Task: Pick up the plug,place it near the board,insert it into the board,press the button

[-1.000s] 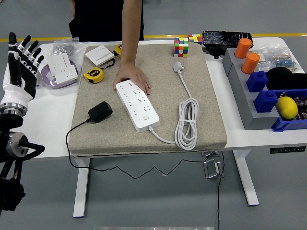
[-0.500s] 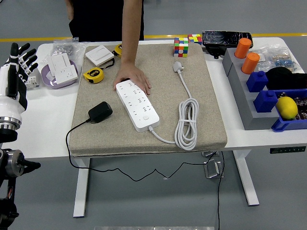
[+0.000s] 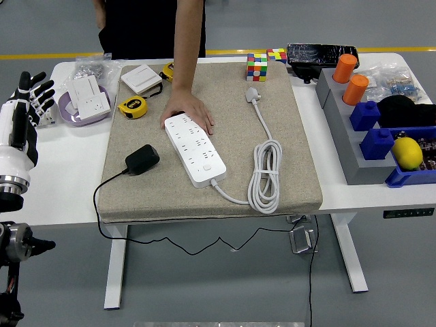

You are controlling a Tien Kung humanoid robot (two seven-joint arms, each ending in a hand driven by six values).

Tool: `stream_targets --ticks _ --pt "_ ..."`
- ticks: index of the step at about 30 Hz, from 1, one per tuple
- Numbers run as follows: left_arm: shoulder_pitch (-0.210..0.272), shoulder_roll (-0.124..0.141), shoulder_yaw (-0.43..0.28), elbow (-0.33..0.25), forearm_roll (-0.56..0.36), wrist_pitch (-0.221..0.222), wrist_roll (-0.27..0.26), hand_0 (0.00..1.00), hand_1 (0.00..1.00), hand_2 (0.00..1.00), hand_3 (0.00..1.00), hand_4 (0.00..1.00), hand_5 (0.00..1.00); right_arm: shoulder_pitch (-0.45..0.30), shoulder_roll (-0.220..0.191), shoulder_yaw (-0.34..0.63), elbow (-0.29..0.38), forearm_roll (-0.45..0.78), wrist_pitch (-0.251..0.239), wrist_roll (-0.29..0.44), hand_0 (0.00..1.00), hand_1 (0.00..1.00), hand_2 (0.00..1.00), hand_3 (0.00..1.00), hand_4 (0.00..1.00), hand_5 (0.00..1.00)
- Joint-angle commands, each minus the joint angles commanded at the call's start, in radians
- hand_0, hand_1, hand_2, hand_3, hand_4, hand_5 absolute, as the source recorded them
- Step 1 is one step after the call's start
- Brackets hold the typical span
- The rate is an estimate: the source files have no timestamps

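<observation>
One white tabletop [image 3: 68, 184] carries one beige mat [image 3: 286, 157] that covers most of its middle. On the mat lies one white power strip [image 3: 195, 148], set diagonally, its own white cable coiled in one bundle [image 3: 266, 176] to its right. One person's hand [image 3: 188, 109] rests flat on the strip's far end. At the right stand one grey-and-blue block and one blue bin, with two orange cylinders [image 3: 355, 89] and one lemon [image 3: 407, 153]. The robot's left hand [image 3: 28, 102] is raised at the left edge, fingers spread and holding nothing. The one black plug [image 3: 142, 159] lies on the mat just left of the strip, its thin black cord trailing off the near edge. Two Rubik's cubes [image 3: 257, 67] sit at the far edge, and two yellow tape measures [image 3: 133, 107] near the mat's far left corner.
</observation>
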Motion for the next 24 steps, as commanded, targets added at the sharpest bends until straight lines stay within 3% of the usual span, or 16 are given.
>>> stream_targets --ticks 4,12,13,24 --pt "0.014 0.002 -0.002 -0.001 0.071 -0.012 0.014 0.806 0.826 0.808 0.827 0.998 0.998 -0.02 0.014 -0.025 -0.008 0.017 -0.006 -0.002 0.874 0.824 0.79 0.791 0.998 0.783" --pt "0.047 0.001 -0.013 0.009 0.085 -0.028 0.029 0.805 0.817 0.771 0.828 0.998 0.998 -0.055 0.048 -0.009 -0.013 0.013 -0.035 0.006 0.874 0.823 0.788 0.789 0.998 0.79" --pt "0.05 0.002 -0.013 0.011 0.086 -0.027 0.03 0.829 0.757 0.648 0.829 0.998 0.998 -0.058 0.053 -0.009 -0.014 0.011 -0.037 0.006 0.874 0.822 0.788 0.793 0.998 0.798" --pt "0.074 -0.001 -0.027 0.007 0.101 -0.031 0.035 0.85 0.756 0.652 0.764 0.998 0.998 -0.063 0.071 0.01 -0.018 0.005 -0.059 0.014 0.872 0.821 0.787 0.792 0.998 0.809"
